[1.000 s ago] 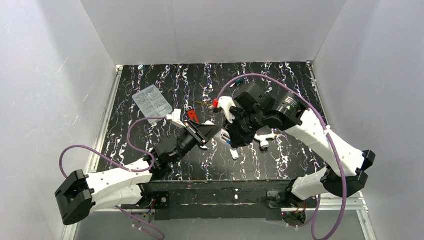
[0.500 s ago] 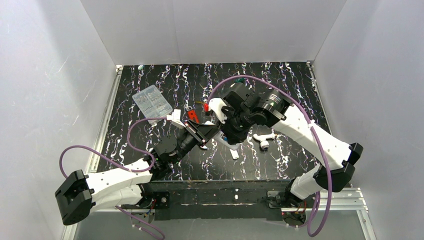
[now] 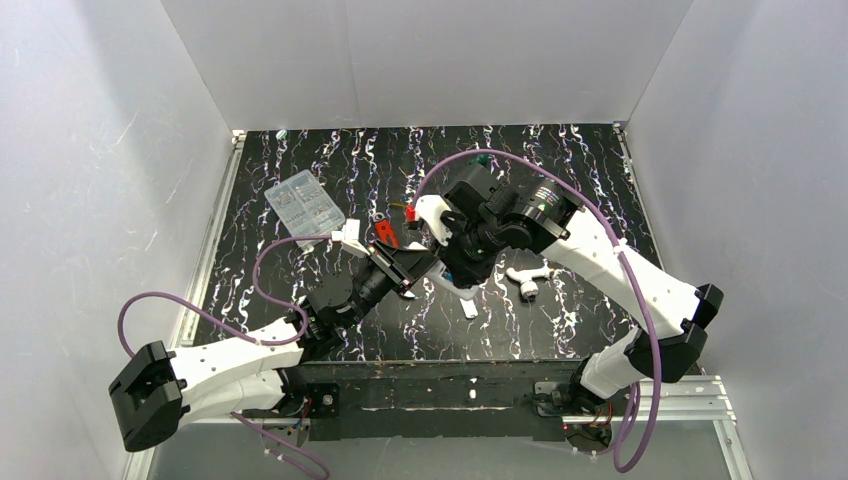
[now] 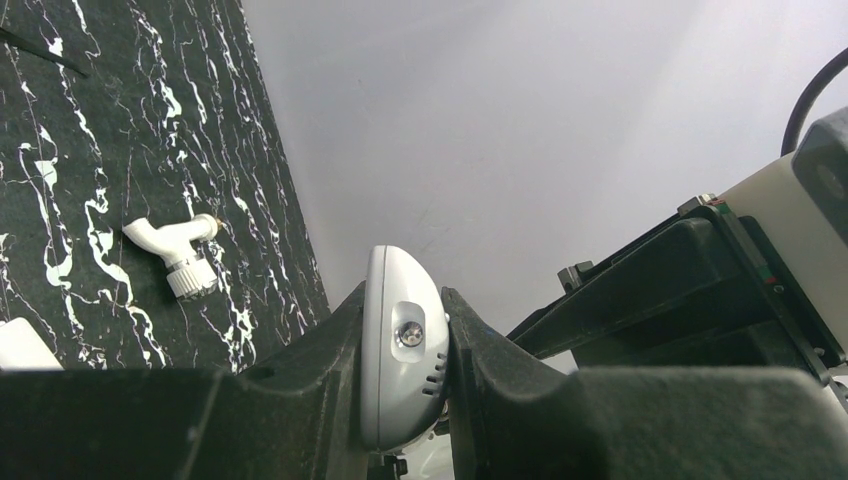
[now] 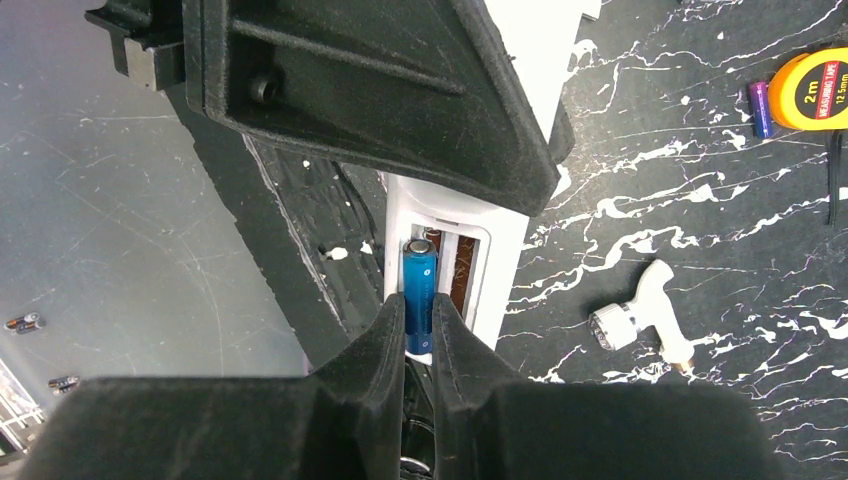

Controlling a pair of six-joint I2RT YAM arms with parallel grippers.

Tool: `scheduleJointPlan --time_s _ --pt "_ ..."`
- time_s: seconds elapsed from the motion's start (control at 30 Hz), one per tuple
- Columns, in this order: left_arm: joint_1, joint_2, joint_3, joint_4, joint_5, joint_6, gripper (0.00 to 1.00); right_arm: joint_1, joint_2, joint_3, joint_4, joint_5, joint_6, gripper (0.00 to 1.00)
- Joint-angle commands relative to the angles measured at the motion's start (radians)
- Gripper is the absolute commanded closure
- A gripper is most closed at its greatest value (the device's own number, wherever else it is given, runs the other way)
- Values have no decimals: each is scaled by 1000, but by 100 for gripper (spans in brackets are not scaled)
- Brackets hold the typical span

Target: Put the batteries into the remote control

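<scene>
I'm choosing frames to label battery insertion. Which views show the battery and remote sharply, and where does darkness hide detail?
Right wrist: the battery is sharp and well lit; the right gripper gripping it is underexposed black. Left wrist: the remote control is crisp, the left gripper featureless black. Top external: even light, but the right arm hides the battery.

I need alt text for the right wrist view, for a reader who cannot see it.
The right tool pinches a blue battery at the open compartment of the white remote control. A white fitting and an orange tape measure lie on the table beside it.
</scene>
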Motion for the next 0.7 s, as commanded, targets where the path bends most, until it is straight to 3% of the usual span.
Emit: scheduleJointPlan --time_s 0.0,0.67 --pt "-7 -47 6 111 -29 7 100 -6 5 43 -2 1 18 97" --pt "-7 -50 5 114 -37 17 100 -10 5 21 -21 -4 40 93"
